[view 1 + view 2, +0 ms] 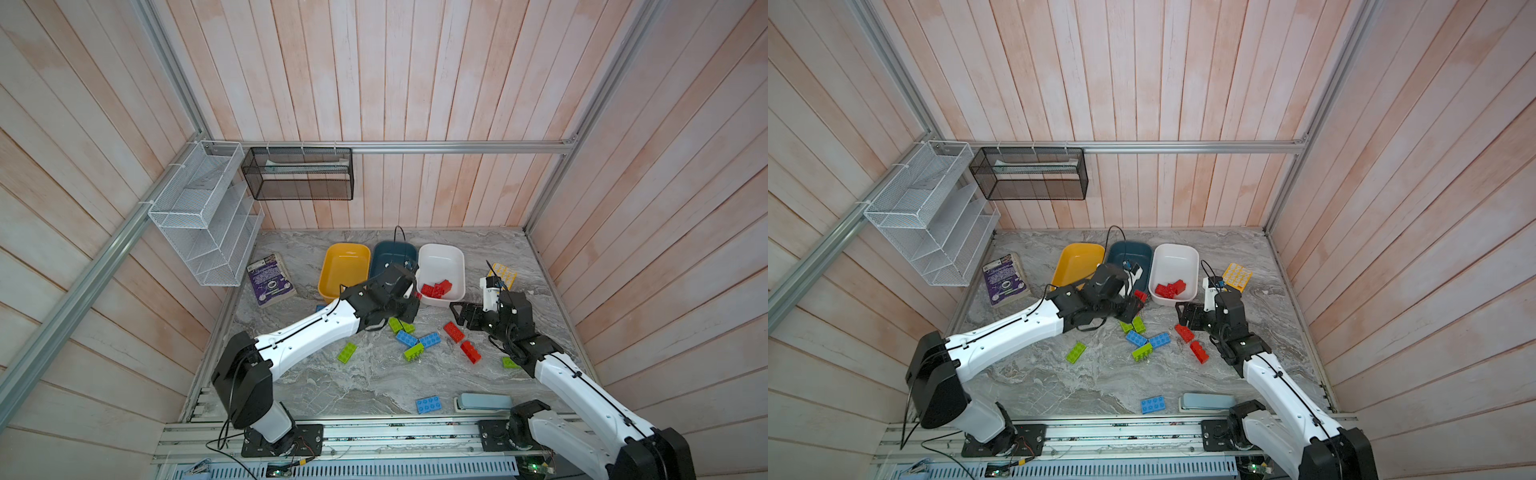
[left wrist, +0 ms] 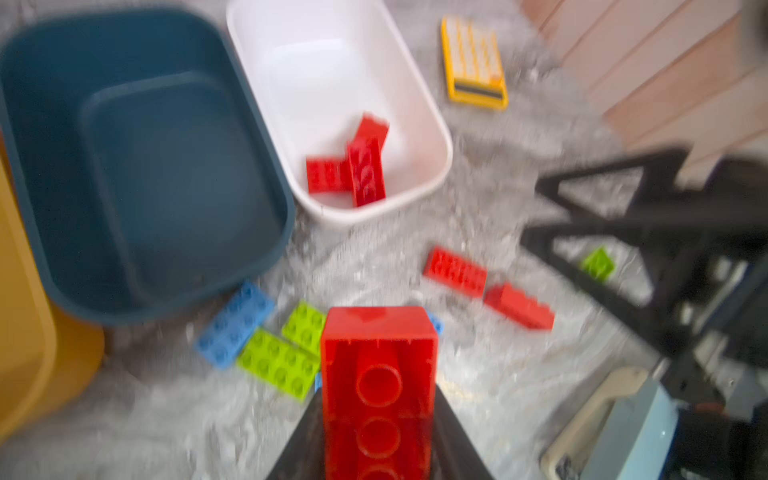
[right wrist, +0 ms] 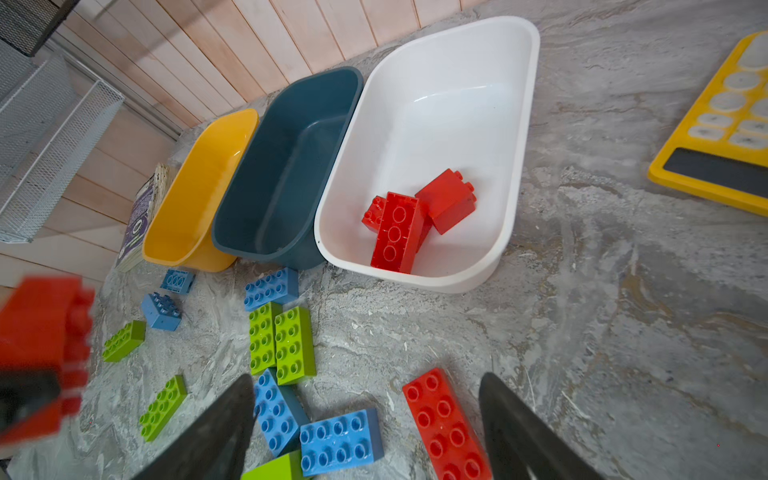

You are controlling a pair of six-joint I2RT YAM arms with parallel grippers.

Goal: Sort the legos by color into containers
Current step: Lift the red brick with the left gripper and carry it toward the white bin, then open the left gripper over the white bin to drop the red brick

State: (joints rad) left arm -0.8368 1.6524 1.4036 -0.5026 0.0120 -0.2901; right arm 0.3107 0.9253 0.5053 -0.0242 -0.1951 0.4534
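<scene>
Presently the left jaws are closed narrow on one red lego (image 2: 378, 395), gripped by its long sides with the hollow underside facing the wrist camera; that view is smeared. In both top views the piece appears lifted off the counter (image 1: 374, 382), just short of the white tub (image 1: 440, 259). The tub lies at about 1 o'clock of it and holds three red legos (image 3: 411, 220). The teal tub (image 2: 145, 166), at 11 o'clock, holds nothing.

Judgement: the step in hand is the carry and drop. It wants height enough to pass the tub's near rim, a stop over bare floor beyond the pile, and a low release so the piece does not bounce out.

The right arm (image 1: 582, 386) stands close at 3 o'clock. Its jaws gape wide and empty above a loose red lego (image 3: 446, 428), so clearance needs watching.

The left arm (image 1: 307, 332) reaches long and low from 7 o'clock, wrist pitched down.
</scene>
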